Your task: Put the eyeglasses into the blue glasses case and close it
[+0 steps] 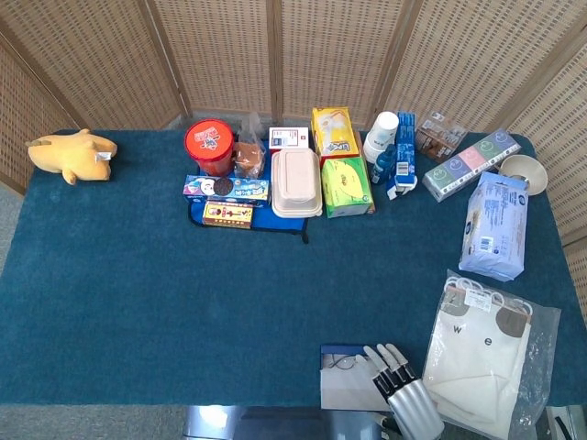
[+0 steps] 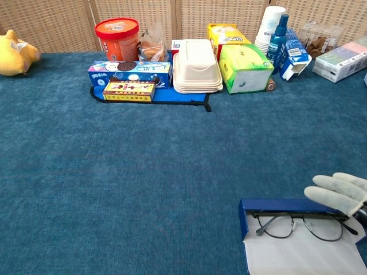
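At the lower right of the chest view, the eyeglasses (image 2: 298, 225) are seen lying inside the open blue glasses case (image 2: 275, 207). The right hand (image 2: 338, 192) hovers above its rim, fingers extended, nothing held.

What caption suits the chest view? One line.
Right hand hovers by the open blue case holding the glasses.

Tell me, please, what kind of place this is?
Probably an indoor robot test area: a table under dark blue carpet-like cloth, woven wicker screens behind it, and assorted groceries such as a red round tub.
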